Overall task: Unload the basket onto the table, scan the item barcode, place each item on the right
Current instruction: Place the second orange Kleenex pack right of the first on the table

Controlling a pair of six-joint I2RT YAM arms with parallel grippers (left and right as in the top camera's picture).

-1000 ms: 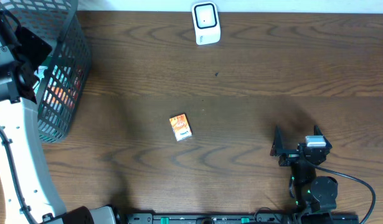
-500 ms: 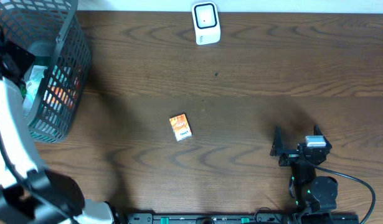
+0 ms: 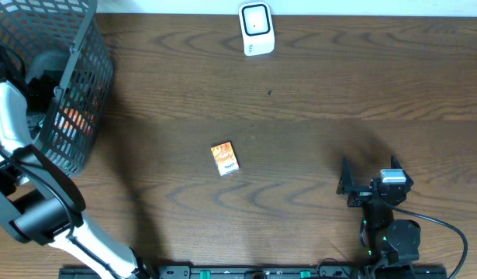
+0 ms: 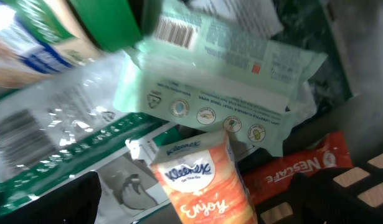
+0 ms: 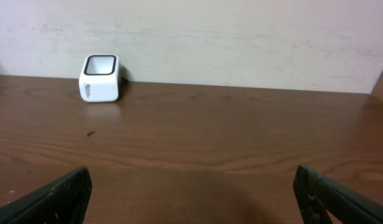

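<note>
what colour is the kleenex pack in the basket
The Kleenex pack is orange with white lettering and a white top edge. It shows best in the left wrist view.

Even light, blurred left wrist view

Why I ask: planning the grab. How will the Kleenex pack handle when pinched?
Probably soft and light: the Kleenex pack looks like film-wrapped tissues, so should squash. Its glossy wrap may slip. Loose beside the green pack, it likely shifts if pushed.

A small orange packet (image 3: 225, 159) lies flat and askew on the table (image 3: 339, 93) (print unreadable). The white scanner (image 3: 256, 29) stands at its far edge.
</note>
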